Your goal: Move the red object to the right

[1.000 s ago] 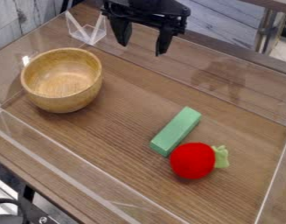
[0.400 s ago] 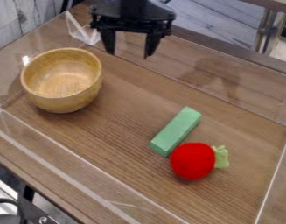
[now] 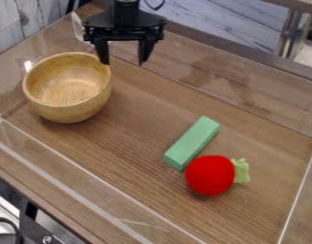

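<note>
The red object (image 3: 211, 175) is a small round red toy fruit with a pale green leafy stem, lying on the wooden table near the front right. My gripper (image 3: 128, 53) hangs at the back of the table, far from the fruit, above the surface just behind the wooden bowl. Its two black fingers (image 3: 105, 50) point down and stand apart, open, with nothing between them.
A wooden bowl (image 3: 68, 86) sits at the left, close to the gripper. A flat green rectangular block (image 3: 194, 142) lies diagonally just behind and left of the fruit, almost touching it. Clear plastic walls (image 3: 69, 181) border the table (image 3: 145, 124).
The gripper has moved left along the back of the table, from near the middle toward the bowl, staying open. The fruit, block and bowl have not moved.
</note>
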You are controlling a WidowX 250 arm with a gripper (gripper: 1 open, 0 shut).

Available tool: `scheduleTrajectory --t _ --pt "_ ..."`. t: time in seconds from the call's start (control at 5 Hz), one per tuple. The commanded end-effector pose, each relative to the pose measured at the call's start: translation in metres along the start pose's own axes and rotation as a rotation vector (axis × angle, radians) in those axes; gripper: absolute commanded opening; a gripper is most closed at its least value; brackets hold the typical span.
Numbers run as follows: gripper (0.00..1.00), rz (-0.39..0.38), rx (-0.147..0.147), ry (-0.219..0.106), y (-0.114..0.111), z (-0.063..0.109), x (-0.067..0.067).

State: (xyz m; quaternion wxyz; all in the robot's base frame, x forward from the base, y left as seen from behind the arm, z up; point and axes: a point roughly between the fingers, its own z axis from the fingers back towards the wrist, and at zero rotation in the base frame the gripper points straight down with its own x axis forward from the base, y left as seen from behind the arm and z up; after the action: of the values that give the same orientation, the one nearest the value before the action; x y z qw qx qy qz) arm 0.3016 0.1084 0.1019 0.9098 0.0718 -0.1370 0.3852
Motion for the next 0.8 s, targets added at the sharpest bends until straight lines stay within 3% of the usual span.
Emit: scheduleTrajectory --t 0.0,0.2,0.6 --pt "1.0 0.065 -0.028 -0.035 -0.001 0.017 0.023" --pt "1.0 0.083 -0.039 -0.029 -0.002 0.021 0.027" --pt "1.0 0.116 -0.047 -0.026 0.017 0.015 0.047"
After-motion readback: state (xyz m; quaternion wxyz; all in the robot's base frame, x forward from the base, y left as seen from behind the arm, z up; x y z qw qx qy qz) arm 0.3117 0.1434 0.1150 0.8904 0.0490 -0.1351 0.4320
